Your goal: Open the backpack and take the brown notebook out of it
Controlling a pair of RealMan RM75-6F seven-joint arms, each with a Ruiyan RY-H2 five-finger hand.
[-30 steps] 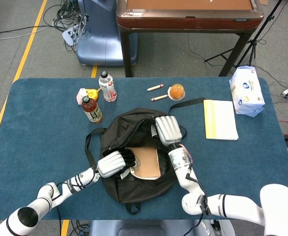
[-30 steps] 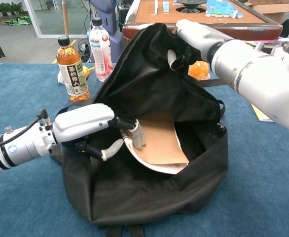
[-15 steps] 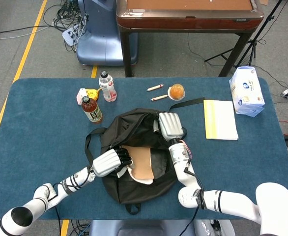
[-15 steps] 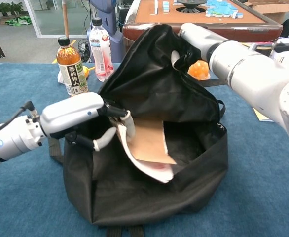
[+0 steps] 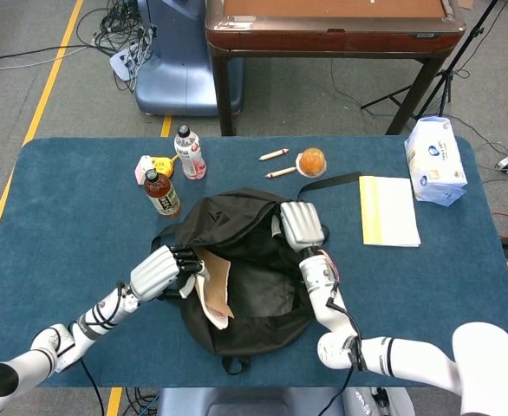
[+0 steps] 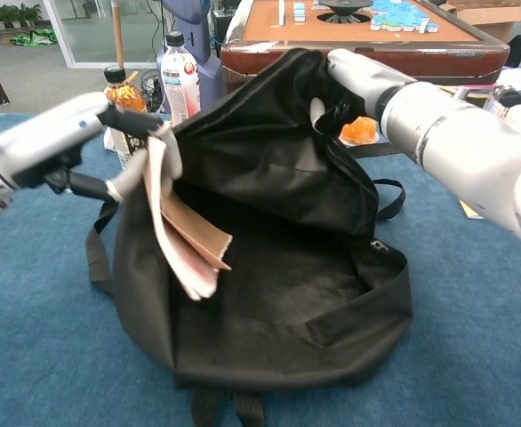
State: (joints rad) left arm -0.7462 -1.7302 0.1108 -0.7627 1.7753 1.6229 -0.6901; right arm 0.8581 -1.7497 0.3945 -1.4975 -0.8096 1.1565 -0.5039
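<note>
- Blue cloth covers the tabletop (image 5: 63, 208), which stands on a grey floor with a wooden table beyond its far edge
- Left robot hand (image 5: 161, 270) has its fingers clamped on the upper edge of the brown notebook (image 5: 217, 289), which hangs tilted over the left rim of the backpack (image 5: 254, 286), partly out of the opening; in the chest view the same robot hand (image 6: 109, 133) holds the notebook (image 6: 189, 236) up with its pages drooping down
- Right robot hand (image 5: 302, 224) grips the far rim of the backpack and holds that flap lifted; the chest view shows its fingers (image 6: 332, 111) pinching the black fabric, so the backpack (image 6: 278, 285) gapes open with its dark lining showing
- Near the backpack's far left corner stand a brown tea bottle (image 5: 161, 192) and a clear bottle with a pink label (image 5: 189, 152), with a small yellow and pink item (image 5: 153, 164) beside them
- Beyond the backpack lie two crayons (image 5: 274, 154) and an orange fruit in a clear cup (image 5: 311, 161)
- To the right lies a yellow-edged pad (image 5: 388, 210), and past it, near the right corner, a blue and white tissue pack (image 5: 434, 161)
</note>
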